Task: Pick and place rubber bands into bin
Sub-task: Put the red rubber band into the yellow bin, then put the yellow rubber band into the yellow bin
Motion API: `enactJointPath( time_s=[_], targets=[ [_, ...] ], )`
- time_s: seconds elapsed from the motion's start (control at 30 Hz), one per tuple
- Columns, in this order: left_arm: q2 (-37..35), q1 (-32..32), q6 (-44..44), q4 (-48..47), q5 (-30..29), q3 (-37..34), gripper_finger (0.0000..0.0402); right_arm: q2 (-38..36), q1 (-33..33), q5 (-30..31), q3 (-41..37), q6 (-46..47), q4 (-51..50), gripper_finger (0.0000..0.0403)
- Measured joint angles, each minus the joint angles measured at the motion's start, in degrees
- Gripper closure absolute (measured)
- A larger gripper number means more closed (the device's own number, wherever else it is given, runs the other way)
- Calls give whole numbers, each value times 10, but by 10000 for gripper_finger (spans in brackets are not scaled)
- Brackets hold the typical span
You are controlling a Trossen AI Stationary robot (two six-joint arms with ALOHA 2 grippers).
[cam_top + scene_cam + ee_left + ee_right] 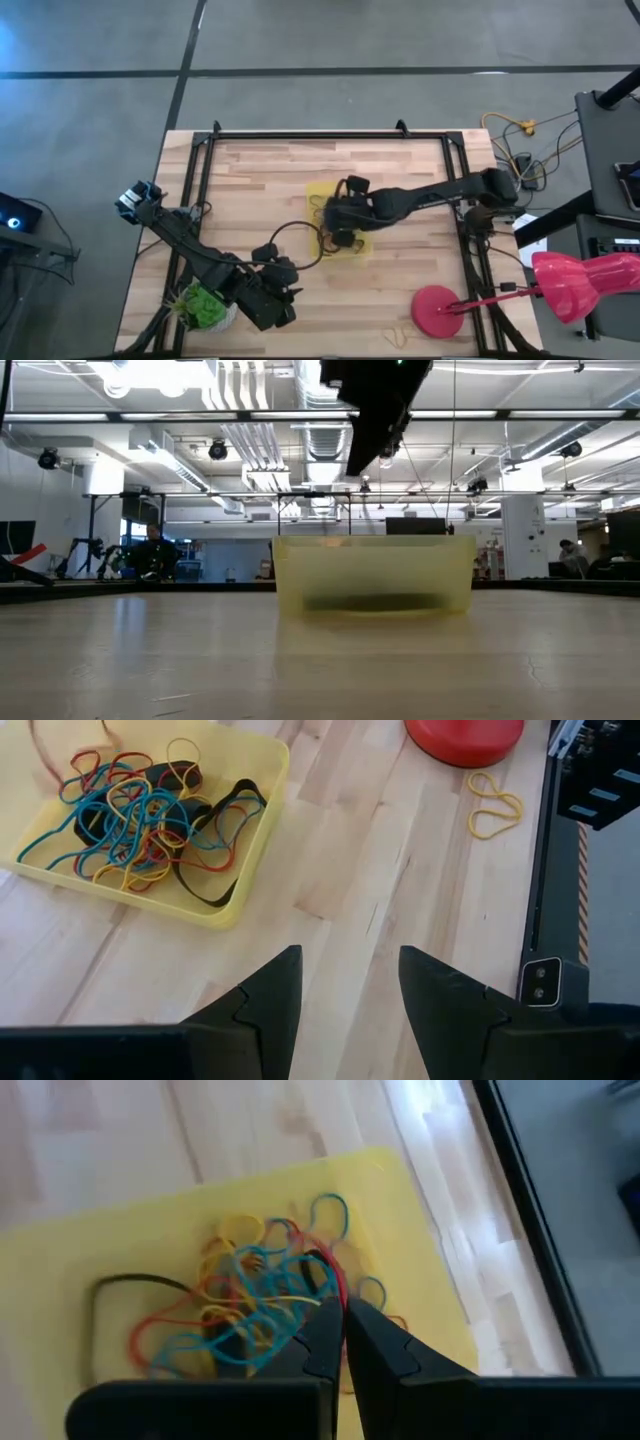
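Table [260, 190]: pale wood, framed in black.
Bin [322, 192]: parked mid-table, rubber bands [140, 815] piled inside.
Right gripper [345, 1330]: pinched shut, red rubber band held, hung over the bin.
Left gripper [350, 995]: parted, empty, near front-left corner.
Stray yellow band [495, 805]: left by front edge, beside red disc [465, 735]; long axis runs roughly away from the left gripper.

Bare tabletop [400, 850] between bin [262, 840] and red disc [465, 735].

open-plan lab: exposed ceiling ducts [250, 420], equipment stands [95, 530].

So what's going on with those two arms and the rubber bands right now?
Right gripper shut, over the bin. Left gripper open, empty, near table's front. Rubber bands piled in bin; one yellow band loose by red disc.
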Motion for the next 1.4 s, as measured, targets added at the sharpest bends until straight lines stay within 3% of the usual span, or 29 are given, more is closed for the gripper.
enactJointPath(
  time_s=[0.2,0.27,0.33,0.5,0.73,1.03,1.4],
  targets=[
    [0,0,-3,-3,0,0,249,45,3,-4,-2,-67,-6,387],
    [0,0,-4,-2,0,0,249,53,6,-43,-2,-75,-18,372],
    [0,0,-4,-2,0,0,249,64,9,-70,-3,-65,-35,349],
    [0,0,-4,-2,0,0,249,68,40,-72,-4,-64,-86,272],
    [0,-1,-5,0,0,0,249,26,152,-116,-24,-95,-98,197],
    [0,0,-4,4,0,0,249,17,317,-236,-98,-13,-86,187],
    [0,0,0,12,0,0,249,27,439,-237,-177,-24,94,188]
  ],
)
